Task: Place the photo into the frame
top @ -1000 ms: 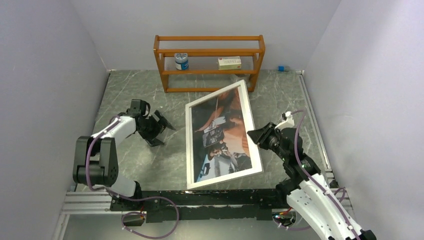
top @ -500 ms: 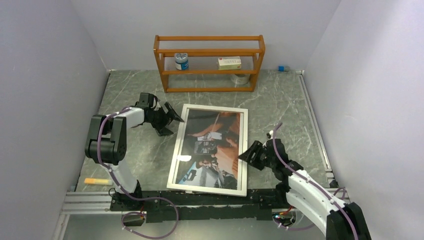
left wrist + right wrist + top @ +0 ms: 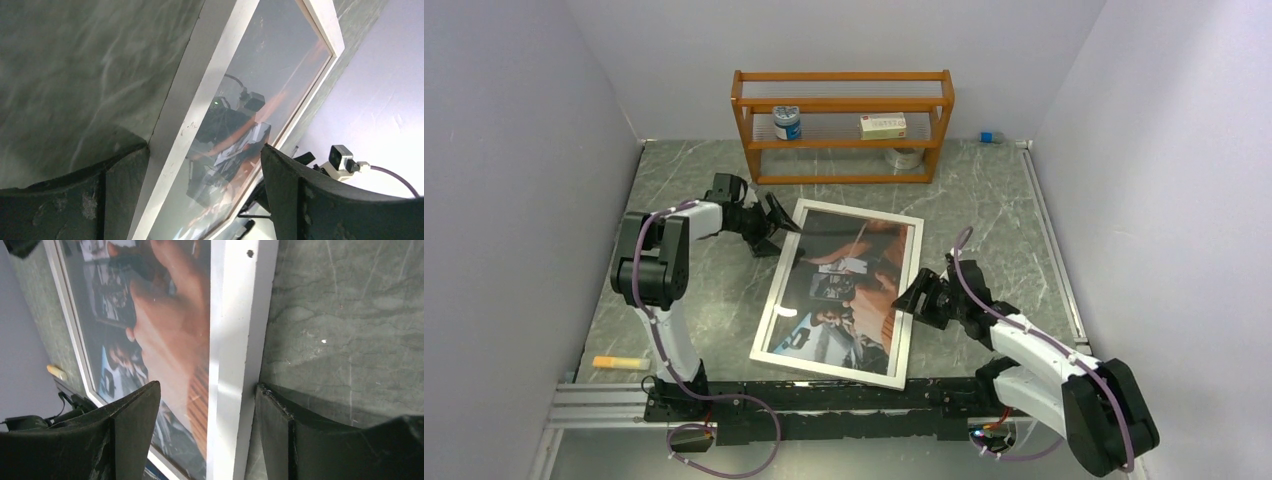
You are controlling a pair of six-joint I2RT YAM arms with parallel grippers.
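Near left, a small yellow-orange stick point(image 3: 619, 362) lies on the grey marbled table top point(image 3: 724, 300), well apart from everything else. The large thin rectangular picture frame with a silver-white rim point(image 3: 775, 290) lies flat mid-table, front up and skewed. Its near end is toward the arm bases, its far end toward the shelf. A colour photo point(image 3: 849, 290) shows under the pane: a hand holding a phone, in orange and dark tones.

The right gripper point(image 3: 912, 297) is at the frame's right long rim, about mid-length. In the right wrist view its jaws are apart and straddle that white rim, not clamped. One black finger point(image 3: 132, 435) is over the pane, the other over the table at the rim's outer edge.

The left gripper point(image 3: 776, 232) is at the frame's far left corner. In the left wrist view its jaws are wide apart with the white rim between them. One finger point(image 3: 120, 175) is on the table side just beside the rim, the other above the glass.

Behind, an orange wooden shelf rack point(image 3: 844, 76) stands at the back wall. On its middle shelf are a blue-and-white jar point(image 3: 787, 122) on the left and a pale flat box point(image 3: 883, 126) on the right. A silver tape roll point(image 3: 907, 158) sits low in the rack at the right end. A tiny blue object point(image 3: 989, 137) is at the far right corner, too small to identify.
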